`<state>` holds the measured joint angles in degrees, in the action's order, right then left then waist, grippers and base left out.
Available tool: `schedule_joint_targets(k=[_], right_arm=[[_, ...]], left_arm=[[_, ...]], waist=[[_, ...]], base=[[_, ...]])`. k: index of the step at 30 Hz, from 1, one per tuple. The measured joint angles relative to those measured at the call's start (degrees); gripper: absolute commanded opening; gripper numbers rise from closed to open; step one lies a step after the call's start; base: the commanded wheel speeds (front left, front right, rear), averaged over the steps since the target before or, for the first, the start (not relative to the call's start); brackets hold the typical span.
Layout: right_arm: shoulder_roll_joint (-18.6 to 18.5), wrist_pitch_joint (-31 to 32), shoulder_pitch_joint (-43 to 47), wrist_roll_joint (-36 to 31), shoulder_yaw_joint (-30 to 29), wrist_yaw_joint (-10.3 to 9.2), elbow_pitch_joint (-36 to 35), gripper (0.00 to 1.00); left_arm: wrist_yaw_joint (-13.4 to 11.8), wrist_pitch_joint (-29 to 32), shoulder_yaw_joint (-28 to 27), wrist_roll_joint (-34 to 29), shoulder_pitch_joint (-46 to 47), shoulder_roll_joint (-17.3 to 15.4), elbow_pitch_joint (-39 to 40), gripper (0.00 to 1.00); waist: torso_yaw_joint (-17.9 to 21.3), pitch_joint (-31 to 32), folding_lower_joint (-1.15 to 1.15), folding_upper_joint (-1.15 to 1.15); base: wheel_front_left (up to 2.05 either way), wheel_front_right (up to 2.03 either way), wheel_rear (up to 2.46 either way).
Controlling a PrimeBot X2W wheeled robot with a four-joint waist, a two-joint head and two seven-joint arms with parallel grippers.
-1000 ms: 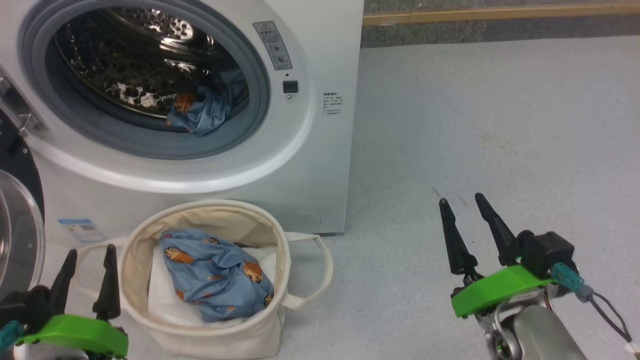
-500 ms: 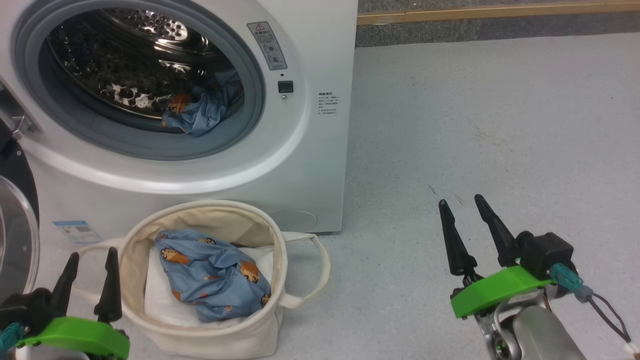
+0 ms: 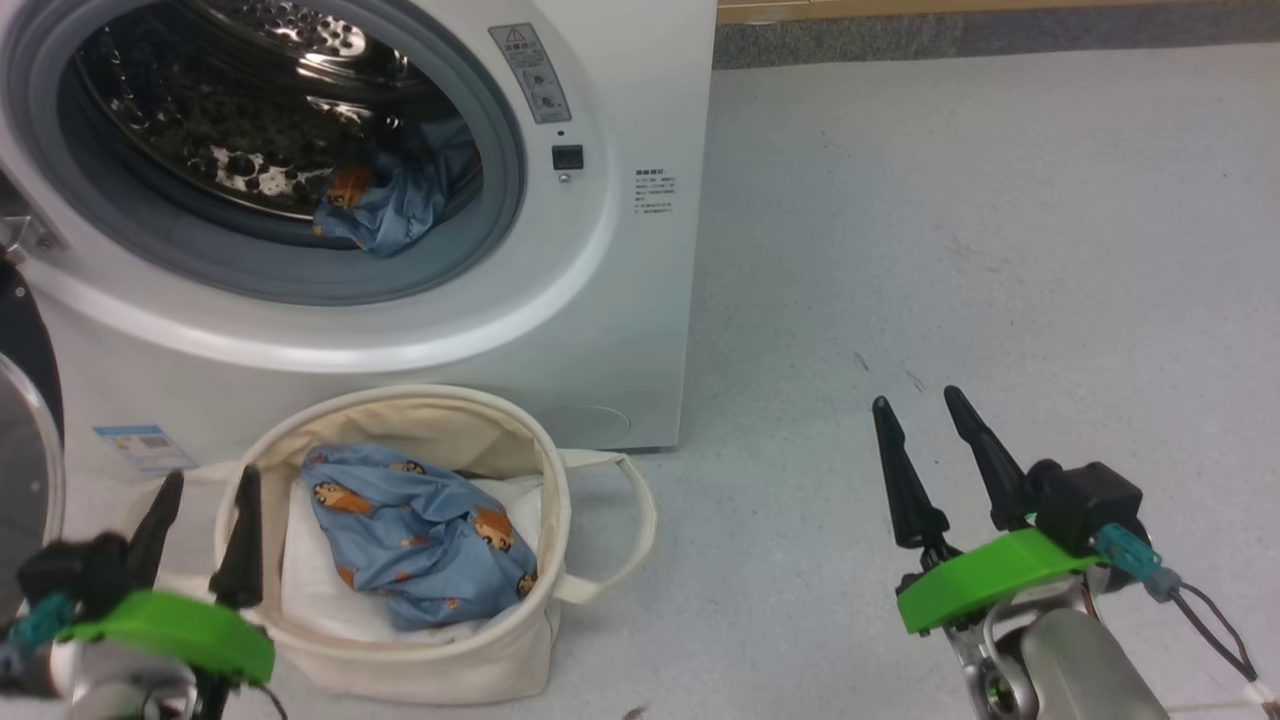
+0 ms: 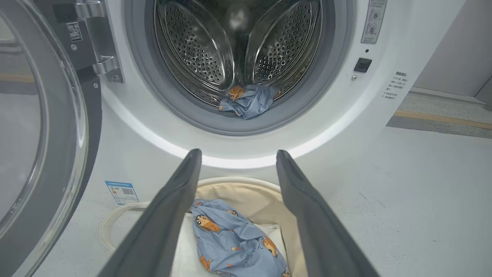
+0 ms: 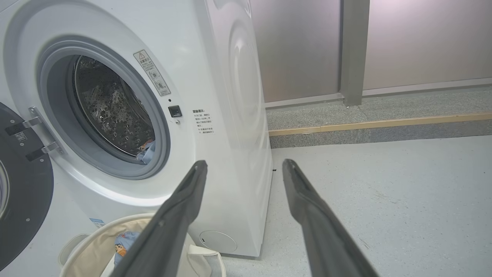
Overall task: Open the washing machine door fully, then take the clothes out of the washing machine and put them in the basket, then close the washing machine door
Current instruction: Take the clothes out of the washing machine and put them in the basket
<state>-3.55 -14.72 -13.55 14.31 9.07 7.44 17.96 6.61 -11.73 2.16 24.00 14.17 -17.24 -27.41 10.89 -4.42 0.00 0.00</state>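
- White boxy front-loading washing machine [image 3: 620, 300] sits far left. Its big round door [image 4: 42, 127], glossy black rim with clear bulging glass, is swung open to the left on a metal hinge [image 4: 102, 57].
- Grey rubber gasket [image 3: 300, 285] and perforated steel drum [image 3: 200, 120] are exposed.
- One light blue thin-fabric garment [image 3: 420, 540] printed with orange-brown cartoon faces lies crumpled in the round cream canvas basket [image 3: 470, 675], on top of a plain white folded sheet [image 3: 310, 590].
- A second garment [image 3: 385, 200] of the same print is bunched low at the front of the drum, right of centre, against the gasket's inner lip.
- Basket stands on the pale grey floor [image 3: 950, 200], just near of the washing machine and below the door opening. Loop handles stick out left and right.
- Left gripper [image 3: 212, 475]: near left, at the basket's left rim, fingers aimed at the machine. Jaws spread wide, nothing between them. Can't tell whether it touches the rim.
- Right gripper [image 3: 915, 398]: near right, above bare floor, well apart from basket and machine. Jaws spread wide, empty.
- Small blue sticker [image 3: 130, 445] sits low on the machine front, left of the basket. Small text label [image 3: 650, 190] is right of the opening.
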Motion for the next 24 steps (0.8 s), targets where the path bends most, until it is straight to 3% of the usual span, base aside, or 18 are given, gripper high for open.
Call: schedule_joint_targets(k=[12,24], right_arm=[[0.0,0.0,-2.5,0.0,0.5,0.0,-1.7,1.0],[0.1,0.0,-7.3,0.7,-0.8,0.0,-4.9,1.0]], left_arm=[[0.5,6.0,6.5,0.3,16.5,-1.6,-3.7,1.0],[0.5,12.5,13.1,1.9,45.6,-0.6,-16.9,1.0]], waist=[[1.1,-5.5,0.0,0.0],[1.9,-18.0,0.0,0.0]], base=[[0.0,0.0,0.0],[0.0,0.0,0.0]])
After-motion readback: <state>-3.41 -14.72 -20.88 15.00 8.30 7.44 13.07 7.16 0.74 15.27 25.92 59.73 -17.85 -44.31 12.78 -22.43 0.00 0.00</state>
